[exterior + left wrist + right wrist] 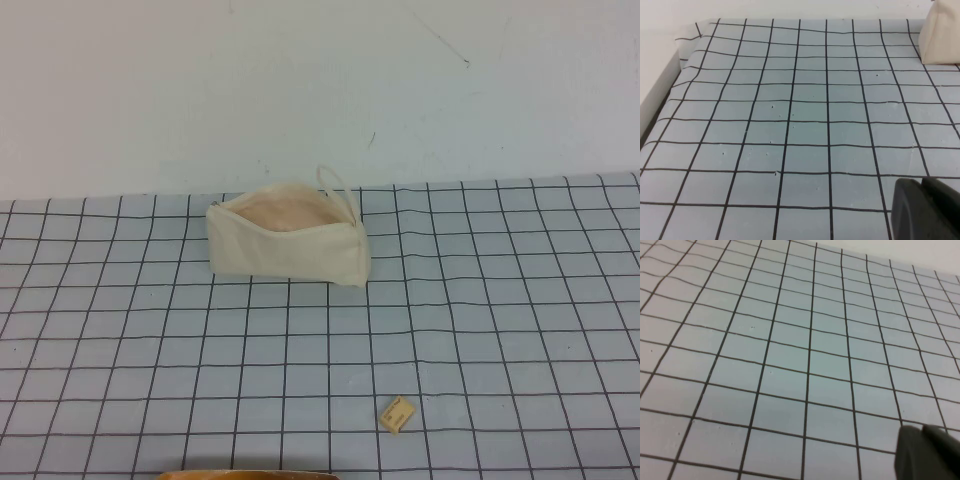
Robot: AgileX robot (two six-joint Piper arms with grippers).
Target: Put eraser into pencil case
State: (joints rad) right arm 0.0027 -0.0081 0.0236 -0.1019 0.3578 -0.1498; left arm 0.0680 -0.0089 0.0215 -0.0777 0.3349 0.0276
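Observation:
The cream pencil case (288,246) lies on the grid-lined mat at the middle back, its mouth open upward showing pinkish lining, with a cord loop at its right end. A corner of it also shows in the left wrist view (941,36). The small tan eraser (398,414) lies flat on the mat near the front, to the right of centre and well apart from the case. Neither arm shows in the high view. My left gripper (921,182) hovers over bare mat with its fingers together and empty. My right gripper (922,428) is likewise shut and empty over bare mat.
The blue-grey grid mat (500,300) covers the table up to the white back wall. The mat's left edge and a white ledge show in the left wrist view (660,85). A brownish curved edge (250,474) peeks in at the front of the high view.

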